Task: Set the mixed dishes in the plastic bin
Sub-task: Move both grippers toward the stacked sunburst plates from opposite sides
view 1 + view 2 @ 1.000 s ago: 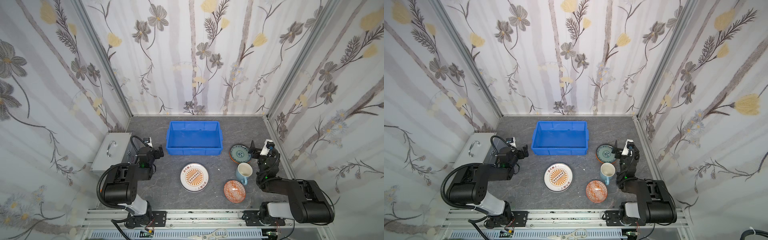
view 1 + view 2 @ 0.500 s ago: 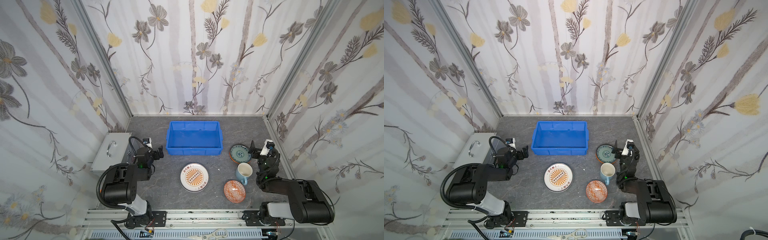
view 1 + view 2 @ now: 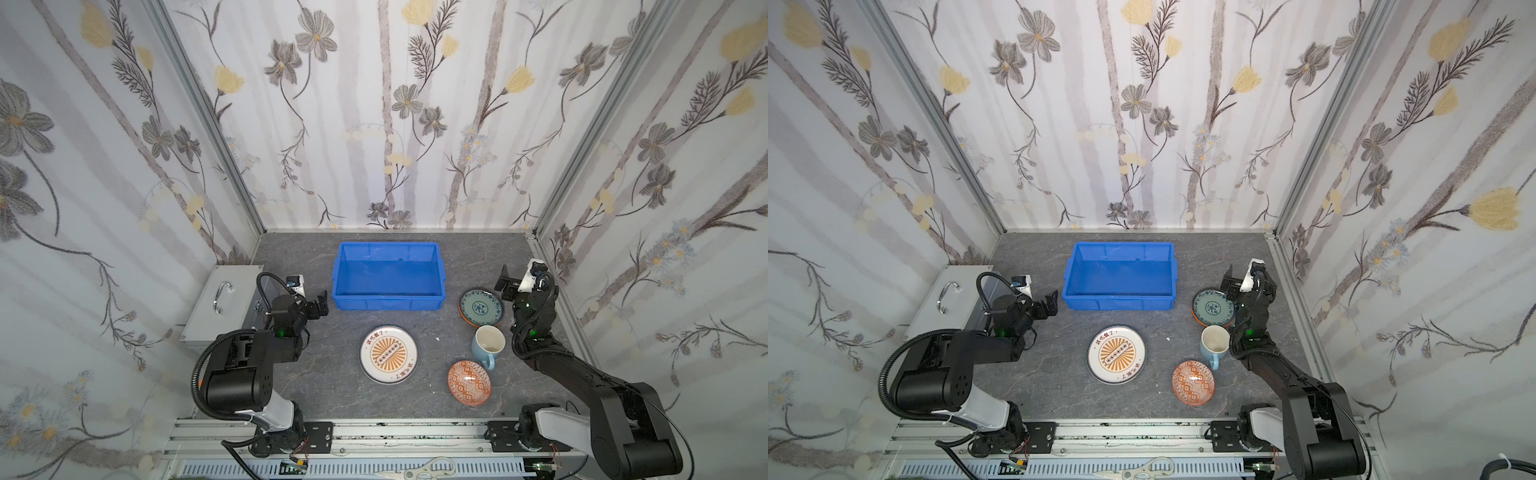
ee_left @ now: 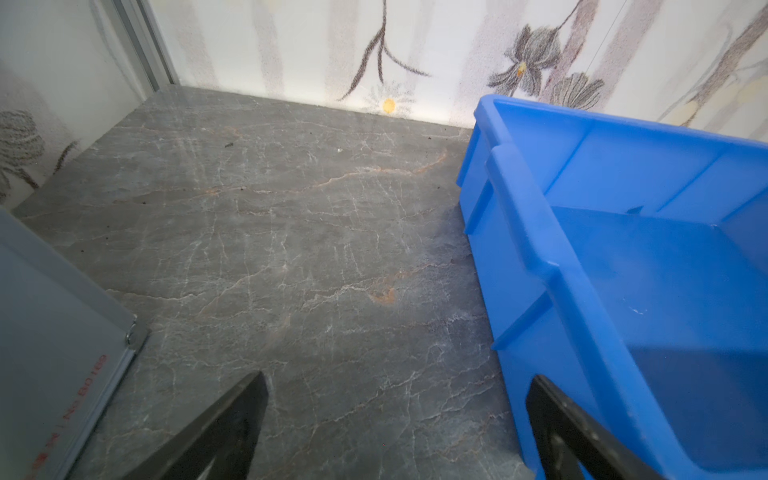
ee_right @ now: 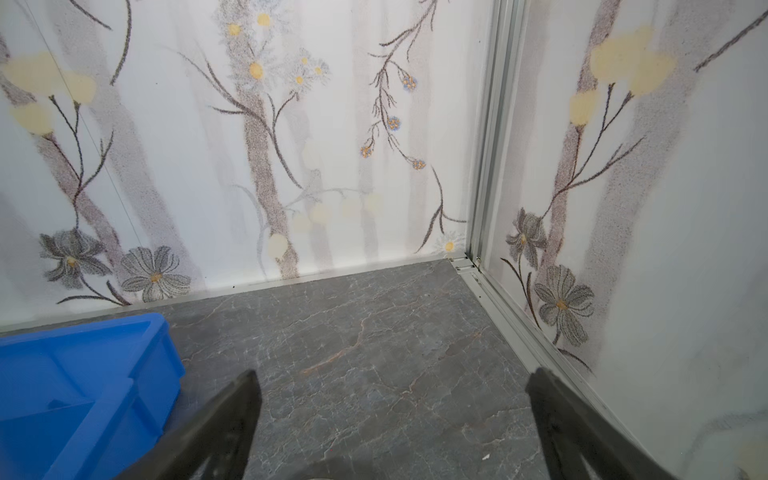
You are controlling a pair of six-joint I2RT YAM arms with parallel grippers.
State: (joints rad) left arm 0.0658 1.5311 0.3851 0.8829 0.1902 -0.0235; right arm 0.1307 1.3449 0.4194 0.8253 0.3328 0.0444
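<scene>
The blue plastic bin (image 3: 388, 303) (image 3: 1119, 303) stands empty at the back middle in both top views. In front of it lies a white plate with an orange sunburst (image 3: 388, 354). At the right are a teal patterned plate (image 3: 481, 307) with an orange edge under it, a light-blue mug (image 3: 487, 340) and an orange patterned bowl (image 3: 468, 382). My left gripper (image 3: 316, 303) (image 4: 395, 415) is open beside the bin's left end (image 4: 540, 257). My right gripper (image 3: 503, 284) (image 5: 395, 415) is open over the teal plate's far right edge. Neither holds anything.
A grey metal case with a handle (image 3: 220, 299) (image 4: 54, 332) sits against the left wall behind my left gripper. Flowered walls close in three sides, and the right wall (image 5: 623, 291) is close to my right gripper. Scissors (image 3: 419, 467) lie on the front rail.
The left gripper has shifted very slightly. The dishes and the bin stand as before; the right gripper has risen a little.
</scene>
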